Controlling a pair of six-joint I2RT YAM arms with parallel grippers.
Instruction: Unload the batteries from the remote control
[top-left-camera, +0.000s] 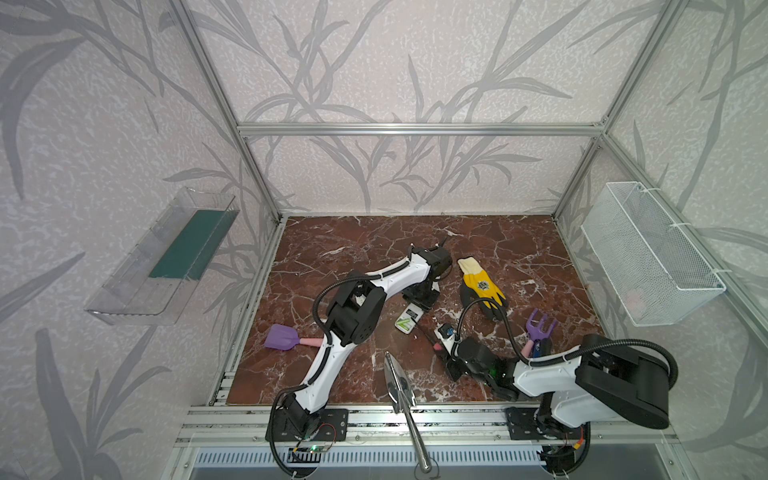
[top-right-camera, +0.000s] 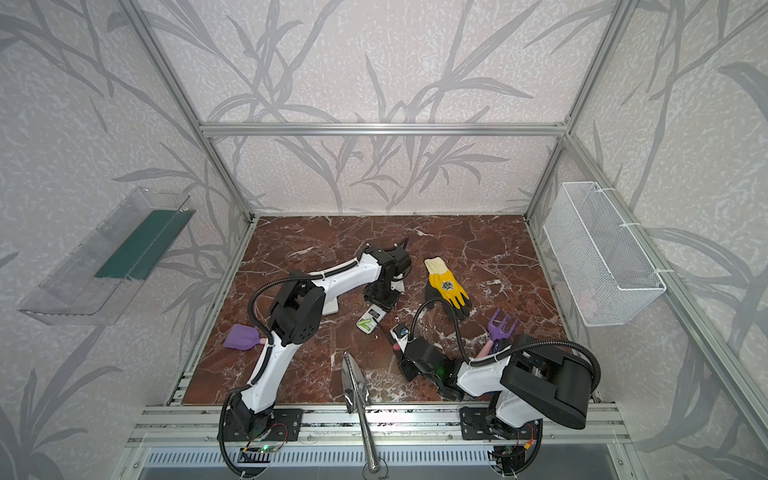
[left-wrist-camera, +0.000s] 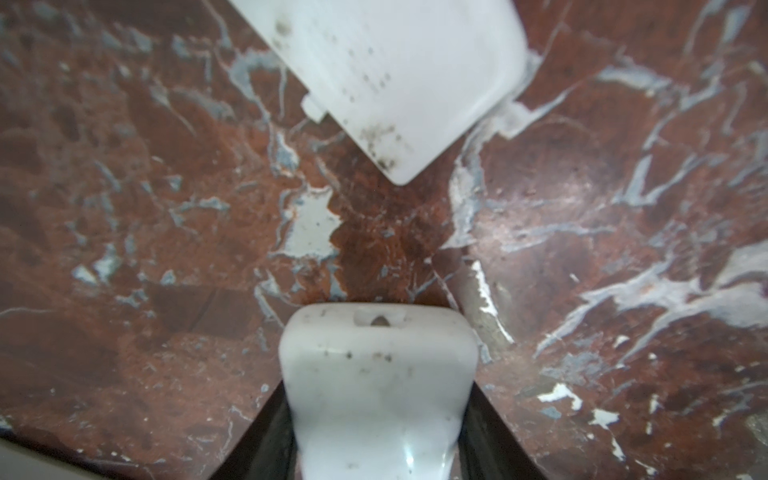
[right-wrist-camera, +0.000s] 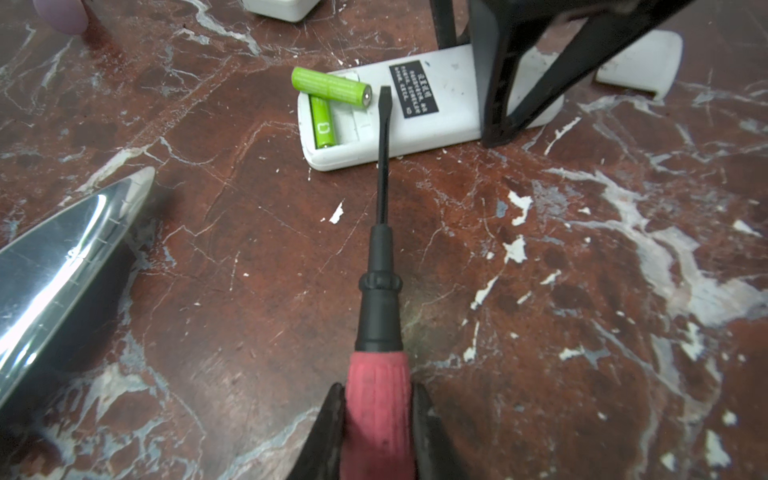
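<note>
Labels first. The remote (right-wrist-camera: 449, 124) lies back-up on the red marble table (right-wrist-camera: 582, 291). Its black sticker (right-wrist-camera: 413, 89) has white print that is too small to read. The batteries (top-left-camera: 404, 324) are two lime green cells. The seated battery (right-wrist-camera: 322, 122) carries a white logo glyph I can't make out. The lifted battery (right-wrist-camera: 330, 87) has fine pale print, also unreadable.

In a top view the remote sits near table centre with its open compartment end pointing to 7 o'clock. The seated battery lies in its slot. The lifted battery rests crosswise on top of it, one end out past the remote's edge.

The left gripper (left-wrist-camera: 378, 415) is clamped across the remote's other end. The white cover panel (left-wrist-camera: 395, 75) lies flat on the marble just past that end, not touching it.

The right gripper (right-wrist-camera: 378, 436), at 4 o'clock from the remote, is clamped on the screwdriver (right-wrist-camera: 380, 291) by its red handle. The flat tip sits over the remote beside the compartment. I can't tell whether it touches.

The yellow glove (top-left-camera: 482, 286) lies at 2 o'clock from the remote. Its emblem is illegible.
</note>
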